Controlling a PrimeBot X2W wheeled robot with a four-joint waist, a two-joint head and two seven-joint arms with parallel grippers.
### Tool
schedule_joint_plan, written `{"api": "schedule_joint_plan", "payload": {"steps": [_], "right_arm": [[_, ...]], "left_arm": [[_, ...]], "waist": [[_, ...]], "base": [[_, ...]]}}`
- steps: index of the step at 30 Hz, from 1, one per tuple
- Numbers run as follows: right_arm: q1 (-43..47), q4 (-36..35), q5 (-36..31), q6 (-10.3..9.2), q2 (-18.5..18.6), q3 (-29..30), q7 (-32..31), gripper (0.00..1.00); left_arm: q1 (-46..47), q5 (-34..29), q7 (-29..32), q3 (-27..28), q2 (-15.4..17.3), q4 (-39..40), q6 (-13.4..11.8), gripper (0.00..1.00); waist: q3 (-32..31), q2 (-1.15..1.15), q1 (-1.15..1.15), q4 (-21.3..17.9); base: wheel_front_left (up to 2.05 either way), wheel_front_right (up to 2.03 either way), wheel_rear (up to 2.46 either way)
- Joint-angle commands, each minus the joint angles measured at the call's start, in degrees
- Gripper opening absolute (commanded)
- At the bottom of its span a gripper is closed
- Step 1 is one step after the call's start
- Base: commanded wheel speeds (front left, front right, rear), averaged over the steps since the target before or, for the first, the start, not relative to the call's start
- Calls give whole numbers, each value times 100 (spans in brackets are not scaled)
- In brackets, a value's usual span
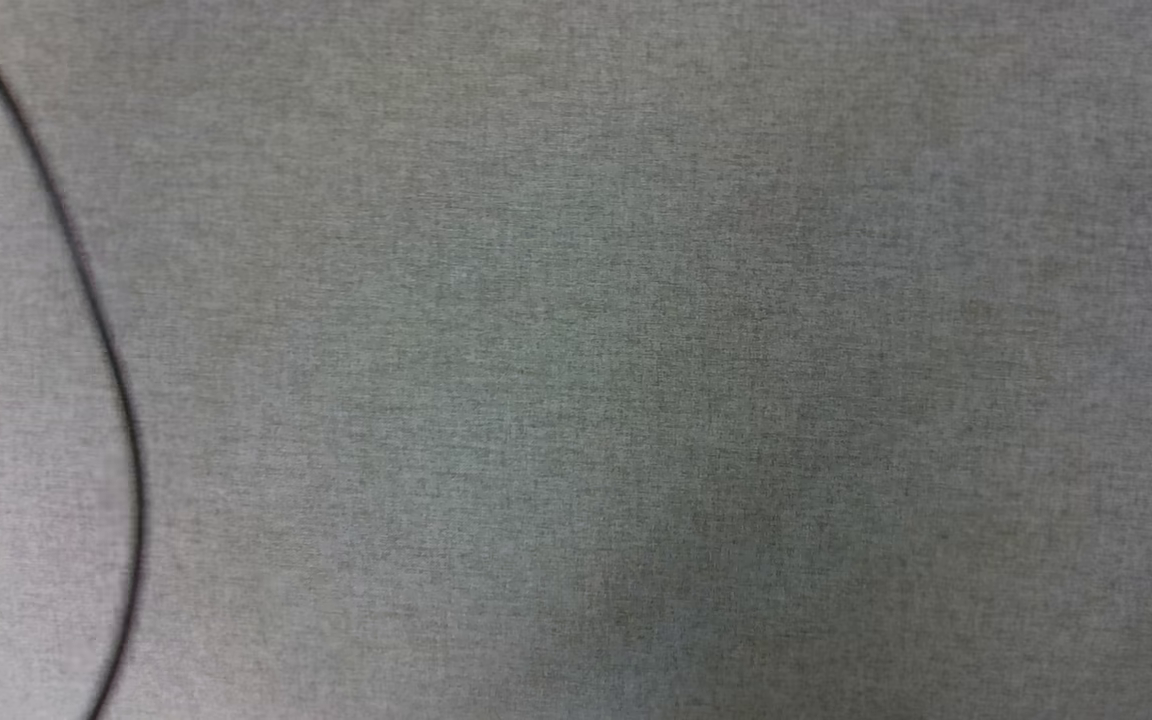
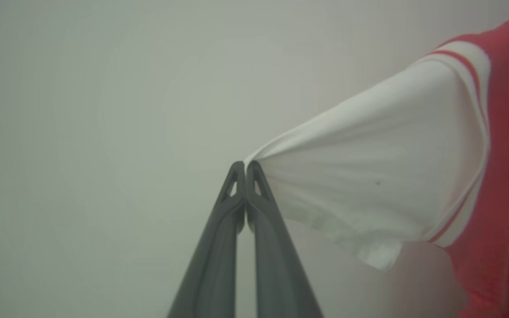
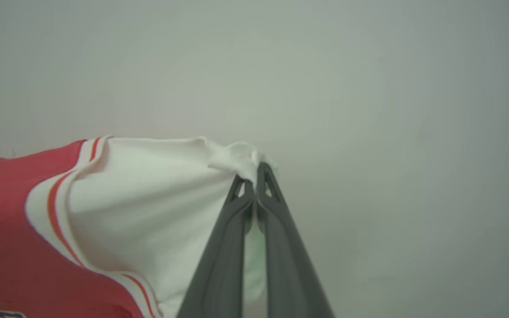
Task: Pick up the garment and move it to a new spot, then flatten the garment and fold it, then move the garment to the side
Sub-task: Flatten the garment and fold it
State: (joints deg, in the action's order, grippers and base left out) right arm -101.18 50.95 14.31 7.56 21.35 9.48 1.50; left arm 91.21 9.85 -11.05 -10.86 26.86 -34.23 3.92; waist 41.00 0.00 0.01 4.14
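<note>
The left claw [image 2: 245, 167] is clenched on the tip of one white sleeve of the shirt [image 2: 391, 176]. The cloth fans out taut from the pinch to the red body at that view's right edge. The right claw [image 3: 254, 171] is clenched on the bunched end of the other white sleeve, which spreads to that view's left. The shirt's long axis runs sleeve to sleeve between the claws, against a plain pale background. In the head view, a thin black cable [image 1: 106, 340] curves across a grey woven surface [image 1: 636, 350].
</note>
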Motion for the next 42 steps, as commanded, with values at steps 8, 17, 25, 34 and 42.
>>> {"api": "schedule_joint_plan", "payload": {"steps": [8, 17, 25, 34, 42], "right_arm": [[1115, 192, 571, -13, 51, -342, 105, 0], [3329, -279, 1787, -12, 292, -907, -308, 0], [5451, -1155, 2751, -12, 558, -1091, -529, 0], [7147, -1807, 3255, -12, 722, -1000, -786, 0], [8347, -2527, 3225, -12, 915, -1293, -1170, 0]], "left_arm": [[-1330, 202, -350, -137, -376, -332, -37, 0], [-3324, 313, -419, -312, -646, -20, -76, 0], [-5093, 527, -349, -457, -663, 203, -69, 0], [-6498, 736, -71, -689, -676, 465, -22, 0], [-7277, 803, 81, -874, -687, 593, -55, 0]], "waist": [[-398, 0, -1, 60], [-1384, 0, -1, 91], [-2220, 0, -1, 69], [-2884, 0, -1, 97], [-3351, 0, -1, 101]], "base": [[0, 0, 0], [0, 0, 0], [0, 0, 0], [0, 0, 0], [0, 0, 0]]}}
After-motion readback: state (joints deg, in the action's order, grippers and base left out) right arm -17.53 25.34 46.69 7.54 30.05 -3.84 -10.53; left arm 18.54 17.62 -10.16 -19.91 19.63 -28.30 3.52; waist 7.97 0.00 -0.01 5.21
